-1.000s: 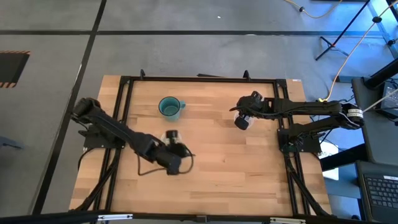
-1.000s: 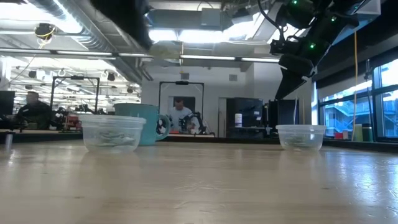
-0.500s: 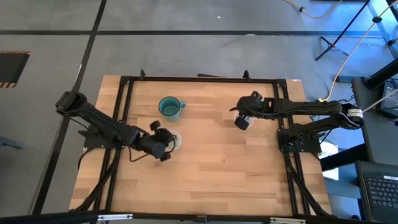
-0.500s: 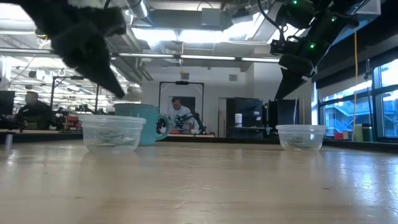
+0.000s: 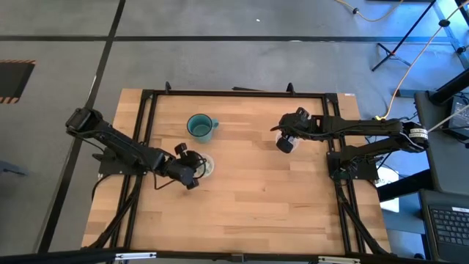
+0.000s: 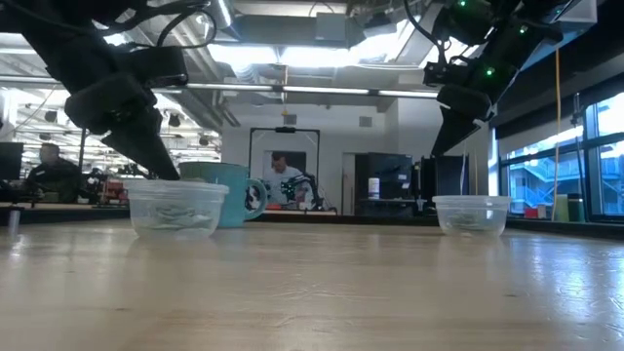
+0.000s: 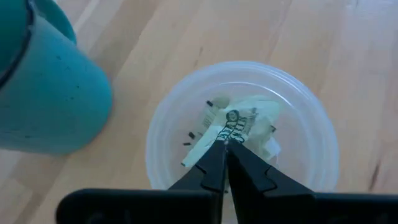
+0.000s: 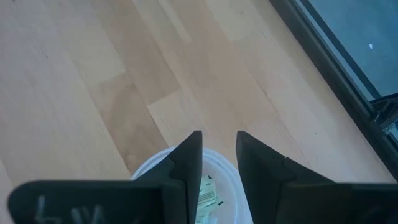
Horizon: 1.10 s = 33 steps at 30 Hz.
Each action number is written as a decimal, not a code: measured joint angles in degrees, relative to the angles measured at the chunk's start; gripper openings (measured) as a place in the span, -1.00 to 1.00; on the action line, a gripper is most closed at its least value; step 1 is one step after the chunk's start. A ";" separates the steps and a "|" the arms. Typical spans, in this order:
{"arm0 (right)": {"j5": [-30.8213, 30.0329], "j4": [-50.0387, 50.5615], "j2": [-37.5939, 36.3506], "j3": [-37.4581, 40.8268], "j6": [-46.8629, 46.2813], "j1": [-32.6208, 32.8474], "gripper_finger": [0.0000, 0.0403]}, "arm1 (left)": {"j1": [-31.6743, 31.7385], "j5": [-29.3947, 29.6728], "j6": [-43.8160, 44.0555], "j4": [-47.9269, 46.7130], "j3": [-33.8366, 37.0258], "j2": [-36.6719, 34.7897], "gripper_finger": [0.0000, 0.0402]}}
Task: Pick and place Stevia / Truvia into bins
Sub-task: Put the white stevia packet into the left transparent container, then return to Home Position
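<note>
A small white, green-printed paper Stevia sachet (image 7: 233, 124) hangs clamped in the left gripper's (image 7: 225, 144) jaws over the clear round plastic cup (image 7: 163, 134) near the counter's left edge, apparently for dropping in. The right gripper (image 8: 218, 152), jaws apart, waits above the other clear cup (image 8: 239, 190) near the right edge.

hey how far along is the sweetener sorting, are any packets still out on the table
Nearly done, it seems. Sachets already lie in both clear cups: the left cup beside the teal mug and the right cup. In hand: the left gripper, over the left cup, pinches one sachet, not yet released. The right gripper hangs open over its cup. No loose sachets show on the table.
</note>
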<state>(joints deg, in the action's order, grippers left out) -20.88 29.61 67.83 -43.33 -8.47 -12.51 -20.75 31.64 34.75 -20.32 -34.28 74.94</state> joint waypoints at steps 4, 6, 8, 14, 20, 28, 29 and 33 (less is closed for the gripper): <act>0.00 0.00 0.00 0.02 0.00 0.00 -0.49 | -0.02 -1.21 1.09 0.04 -0.03 -0.05 -0.78; 0.00 0.00 0.00 0.02 0.26 -0.02 -0.49 | -0.02 -2.25 2.43 -0.61 -0.72 -0.58 -0.71; 0.04 0.02 0.00 0.02 0.90 0.00 -0.49 | -0.02 -3.30 1.44 -0.92 -2.54 -1.82 -0.68; 3.14 -0.09 -3.28 0.02 2.63 1.93 -0.49 | -0.04 0.51 -7.36 -0.83 -7.21 -8.95 -0.71; 3.06 0.14 -11.98 0.00 3.17 3.95 -0.49 | -0.02 4.48 -16.14 -0.32 -7.67 -15.90 -0.75; 3.01 0.81 -17.36 0.00 -5.34 4.35 -0.49 | -0.04 4.48 -12.33 -0.40 -7.67 -17.89 -0.73; 3.00 0.93 -17.50 0.00 -5.05 4.32 -0.49 | -0.02 4.68 -12.41 -0.43 -7.67 -18.06 -0.73; 2.97 -0.77 -19.89 0.00 -4.00 4.31 -0.49 | 0.54 6.45 -11.54 -0.37 -7.67 -21.01 -0.75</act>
<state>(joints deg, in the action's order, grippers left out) -17.91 28.84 47.94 -43.33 -12.47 -8.21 -20.21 38.09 23.22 -20.69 -41.95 53.92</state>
